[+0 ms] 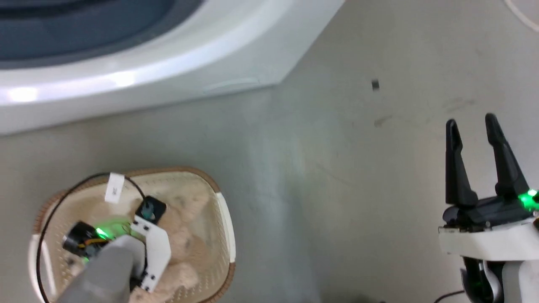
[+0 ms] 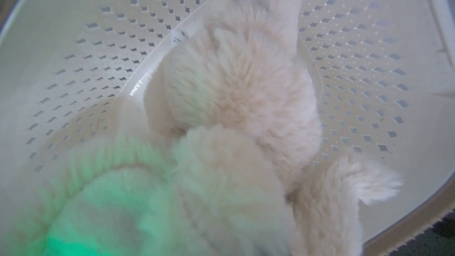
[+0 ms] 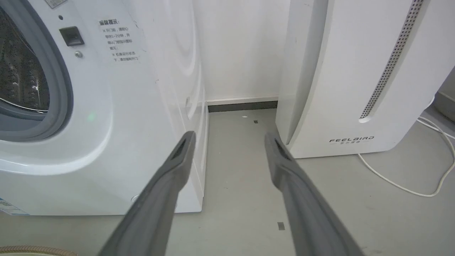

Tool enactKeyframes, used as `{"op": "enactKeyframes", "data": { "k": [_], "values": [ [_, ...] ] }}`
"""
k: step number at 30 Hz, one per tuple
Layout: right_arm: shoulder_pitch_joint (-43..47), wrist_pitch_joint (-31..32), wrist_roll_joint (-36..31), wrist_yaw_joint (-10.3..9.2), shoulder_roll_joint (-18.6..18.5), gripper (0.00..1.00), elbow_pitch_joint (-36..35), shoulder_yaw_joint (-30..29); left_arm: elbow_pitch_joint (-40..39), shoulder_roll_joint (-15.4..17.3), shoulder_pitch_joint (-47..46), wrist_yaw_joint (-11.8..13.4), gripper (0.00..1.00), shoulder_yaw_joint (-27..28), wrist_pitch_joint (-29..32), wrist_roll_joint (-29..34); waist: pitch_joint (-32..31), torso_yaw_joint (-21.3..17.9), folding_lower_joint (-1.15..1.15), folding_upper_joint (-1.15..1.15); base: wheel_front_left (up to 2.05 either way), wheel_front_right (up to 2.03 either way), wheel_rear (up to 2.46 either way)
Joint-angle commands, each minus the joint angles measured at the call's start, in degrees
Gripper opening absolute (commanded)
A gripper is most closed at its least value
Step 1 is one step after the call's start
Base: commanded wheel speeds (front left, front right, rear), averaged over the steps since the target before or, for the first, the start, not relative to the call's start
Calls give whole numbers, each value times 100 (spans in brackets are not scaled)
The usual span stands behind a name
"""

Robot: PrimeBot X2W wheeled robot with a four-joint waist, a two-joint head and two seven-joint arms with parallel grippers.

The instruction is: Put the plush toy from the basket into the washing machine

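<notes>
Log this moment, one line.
left gripper: in cream perforated basket at beige fuzzy plush toy, grip unseen | right gripper: open | white front-loading washing machine: drum visible

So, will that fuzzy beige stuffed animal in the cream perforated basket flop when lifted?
Probably floppy: the fuzzy beige stuffed animal lies slumped, limbs folded over each other. Likely light for its bulk, all soft pile. Hardly slippery or fragile; the long fur should give good grip.

Beige plush toy (image 2: 234, 89) lies in cream basket (image 2: 373, 89) nr washing machine (image 3: 117, 142).
</notes>
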Motion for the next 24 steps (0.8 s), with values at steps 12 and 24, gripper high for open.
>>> {"op": "enactKeyframes", "data": {
  "k": [12, 24],
  "values": [
    [518, -25, -239, -5, -3, 100, 182, -156, -13, -468, 598, 38, 0, 215, -1311, -445, -1736, 539, 0, 0, 0, 0, 0],
    [960, -25, -329, -5, -3, 100, 249, -246, -753, -670, 1075, 258, 0, 530, -1959, -746, -2661, 946, 0, 0, 0, 0, 0]
  ]
}}
